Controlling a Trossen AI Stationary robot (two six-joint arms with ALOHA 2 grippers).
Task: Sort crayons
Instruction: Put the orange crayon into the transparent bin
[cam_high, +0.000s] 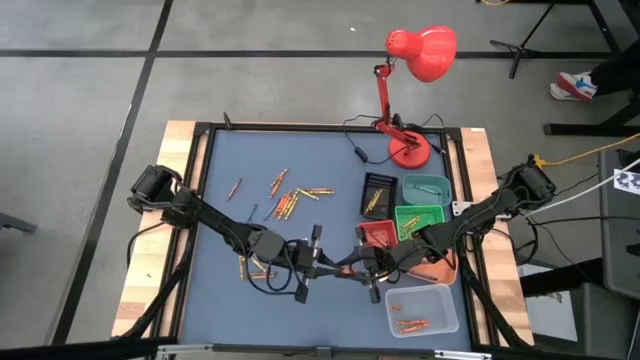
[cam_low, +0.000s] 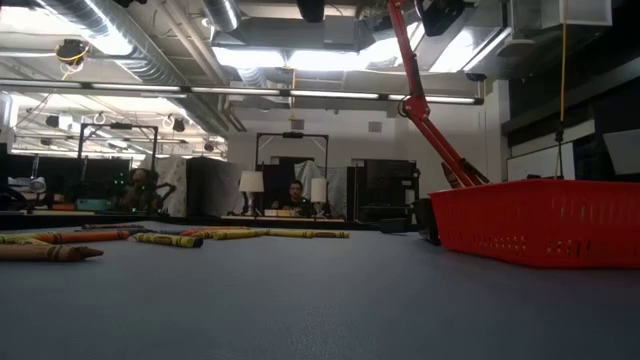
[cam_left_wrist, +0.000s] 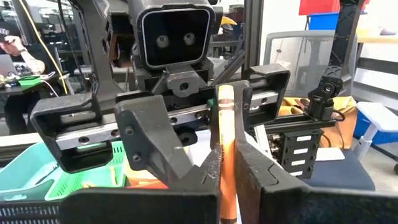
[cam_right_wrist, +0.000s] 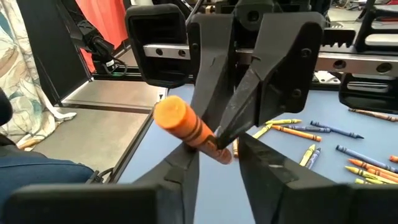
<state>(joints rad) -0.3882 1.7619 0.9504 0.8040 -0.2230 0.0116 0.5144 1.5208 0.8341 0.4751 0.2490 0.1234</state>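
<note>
Crayon passing between two grippers

I see my left gripper (cam_left_wrist: 225, 180) clenched on one orange crayon (cam_left_wrist: 226, 149) above the table's front middle; my right gripper (cam_right_wrist: 217, 155), facing it, stands parted beside that crayon. Six trays (cam_high: 421, 212) sit right.

From your left wrist view, the orange crayon (cam_left_wrist: 226, 155) runs out of frame at its lower end, so its tip stays unseen. In the right wrist view, its far end shows between the dark fingers (cam_right_wrist: 186, 168). Overhead, where the left gripper (cam_high: 318, 262) meets the right gripper (cam_high: 352, 268), the crayon is only a thin orange streak.
</note>
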